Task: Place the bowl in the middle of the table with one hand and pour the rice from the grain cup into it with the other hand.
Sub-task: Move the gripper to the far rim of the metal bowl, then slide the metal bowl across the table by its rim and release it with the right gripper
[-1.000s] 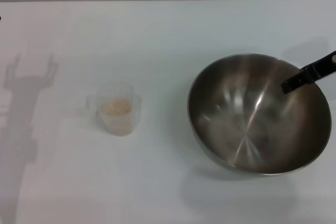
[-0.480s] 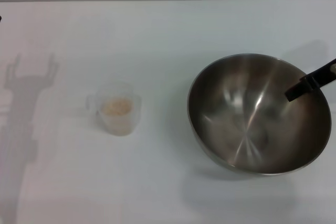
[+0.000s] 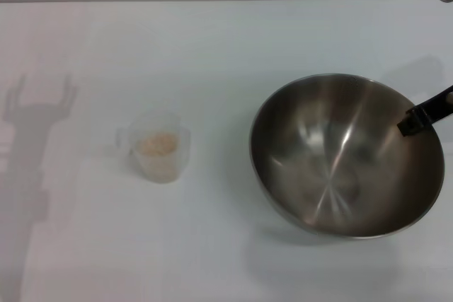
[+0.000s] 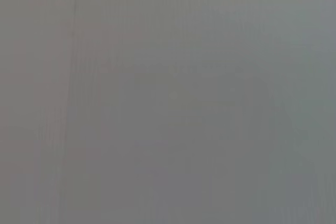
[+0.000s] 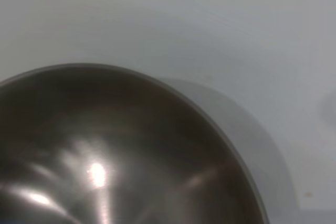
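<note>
- On your far left, only the left arm's shadow falls across the table; the left gripper itself is outside the head view, and its wrist camera gives you a flat grey field, but the shadow shows its fingers standing open.
- Left of centre you have the grain cup, upright on the table, its small handle pointing left. Nothing touches it.
- Inside the cup sits the rice, a pale beige heap seen through the clear wall.
- To the right, well apart from the cup, the bowl sits right of the table's middle, with nothing in it.
- At the right edge, the right gripper reaches in with one dark finger lying over the bowl's right rim; you cannot tell whether it pinches the rim or only rests there.
- The right wrist camera looks down on the bowl's rim and shiny inside, with bare table beyond.
</note>
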### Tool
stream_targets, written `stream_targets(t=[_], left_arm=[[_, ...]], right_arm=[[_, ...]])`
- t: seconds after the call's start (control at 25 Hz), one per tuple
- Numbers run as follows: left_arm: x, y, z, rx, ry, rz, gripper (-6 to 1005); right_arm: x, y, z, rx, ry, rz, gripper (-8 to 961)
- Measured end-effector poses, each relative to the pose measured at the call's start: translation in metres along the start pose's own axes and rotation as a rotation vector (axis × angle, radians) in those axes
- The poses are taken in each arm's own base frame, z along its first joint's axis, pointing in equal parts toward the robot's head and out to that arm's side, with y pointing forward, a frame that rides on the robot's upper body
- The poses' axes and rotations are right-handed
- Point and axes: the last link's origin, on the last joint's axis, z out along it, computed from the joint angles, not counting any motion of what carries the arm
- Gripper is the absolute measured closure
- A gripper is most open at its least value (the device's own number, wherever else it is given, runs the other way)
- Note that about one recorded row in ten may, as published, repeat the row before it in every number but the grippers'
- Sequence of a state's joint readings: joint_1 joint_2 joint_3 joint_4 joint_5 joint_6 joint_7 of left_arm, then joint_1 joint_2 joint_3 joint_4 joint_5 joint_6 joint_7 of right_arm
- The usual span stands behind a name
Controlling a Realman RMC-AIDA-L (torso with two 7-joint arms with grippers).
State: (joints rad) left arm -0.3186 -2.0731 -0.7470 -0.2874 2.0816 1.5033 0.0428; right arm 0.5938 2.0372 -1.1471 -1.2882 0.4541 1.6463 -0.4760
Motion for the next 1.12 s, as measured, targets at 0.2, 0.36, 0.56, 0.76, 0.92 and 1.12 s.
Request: stream_targets(t=[0.2,0.36,0.56,0.76,0.92,1.12], left_arm=[[0.000,0.000,0.000,0.001,0.000,0.000,208],[0.000,0.000,0.000,0.001,0.000,0.000,208],[0.000,0.000,-0.001,0.002,0.000,-0.002,209],[0.000,0.001,-0.001,0.000,0.001,-0.004,209],[0.000,0.001,-0.001,-0.001,0.000,-0.005,209],[0.000,0.001,-0.001,-0.002,0.000,-0.005,210]], right_arm=[[-0.004,-0.003,-0.006,0.009,-0.036,0.007,852],[-0.008,-0.005,-0.013,0.012,-0.081,0.023,930],[-0.016,-0.005,-0.026,0.009,-0.173,0.019,927],[-0.025,0.006,-0.032,-0.034,-0.243,-0.035,921],[-0.029,0.015,-0.032,-0.093,-0.280,-0.068,921],[-0.034,0.020,-0.019,-0.133,-0.268,-0.085,922]])
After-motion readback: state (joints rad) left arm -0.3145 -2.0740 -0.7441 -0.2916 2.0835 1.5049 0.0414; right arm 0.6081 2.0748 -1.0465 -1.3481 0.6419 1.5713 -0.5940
